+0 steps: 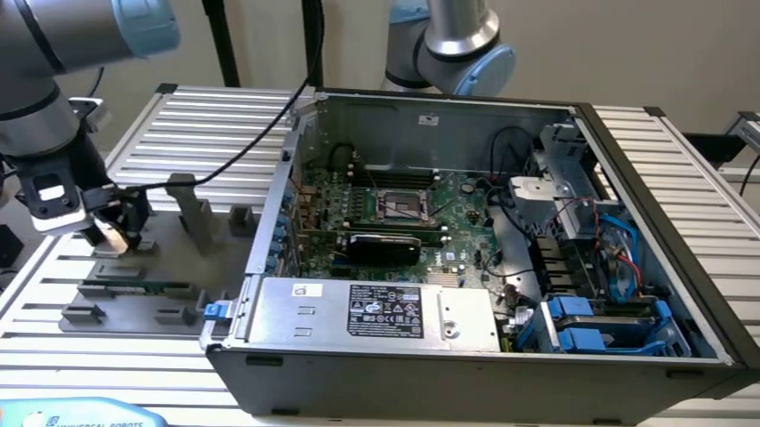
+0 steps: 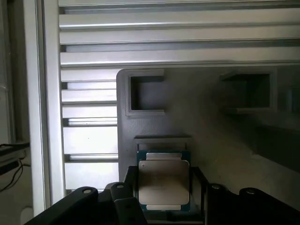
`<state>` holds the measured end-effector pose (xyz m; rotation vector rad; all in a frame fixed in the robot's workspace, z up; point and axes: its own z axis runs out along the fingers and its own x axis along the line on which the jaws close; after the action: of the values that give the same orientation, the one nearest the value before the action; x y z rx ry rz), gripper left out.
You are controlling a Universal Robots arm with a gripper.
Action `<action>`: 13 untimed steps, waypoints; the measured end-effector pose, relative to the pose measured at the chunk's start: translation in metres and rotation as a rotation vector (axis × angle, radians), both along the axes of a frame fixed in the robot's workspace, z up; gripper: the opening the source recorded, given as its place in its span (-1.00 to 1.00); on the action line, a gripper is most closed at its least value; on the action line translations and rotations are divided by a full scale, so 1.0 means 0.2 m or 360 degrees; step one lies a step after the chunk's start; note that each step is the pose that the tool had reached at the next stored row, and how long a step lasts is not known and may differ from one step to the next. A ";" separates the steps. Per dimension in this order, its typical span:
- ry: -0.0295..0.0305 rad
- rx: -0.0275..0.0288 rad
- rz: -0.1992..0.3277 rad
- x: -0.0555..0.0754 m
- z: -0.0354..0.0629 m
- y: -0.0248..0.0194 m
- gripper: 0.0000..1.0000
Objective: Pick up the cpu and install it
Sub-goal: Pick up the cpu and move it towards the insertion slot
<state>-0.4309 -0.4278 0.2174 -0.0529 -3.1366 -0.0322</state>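
A: Right, where's the gripper?
B: Low at the exterior view's left, over the grey fixture plate that lies on the slatted table.

A: Jaws?
B: Set wide and closed on the cpu. In the wrist view a black finger sits against each of two opposite edges.

A: And the chip itself?
B: Flat, silver-grey top up, with a thin green rim showing round it. It sits towards the plate's left edge, just short of a narrow ledge moulded into the plate. Can't tell whether it rests on the plate or hangs just clear.

A: Anything else on the plate?
B: Two square pockets beyond the chip, seen in the wrist view. A green memory stick lies well apart from the gripper, nearer the table's front edge.

A: The machine?
B: The computer case lies open towards the exterior view's right. Its motherboard faces up, with the socket near the middle and well apart from the chip. A second arm stands behind the case.
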 end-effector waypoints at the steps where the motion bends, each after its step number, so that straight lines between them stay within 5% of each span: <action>1: 0.00003 -0.00001 0.0000 0.00 0.023 0.000 0.09; 13: 0.00006 -0.00001 0.0000 0.02 0.296 0.000 0.09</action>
<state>-0.4264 -0.4278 0.2766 -0.0528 -3.1362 -0.0321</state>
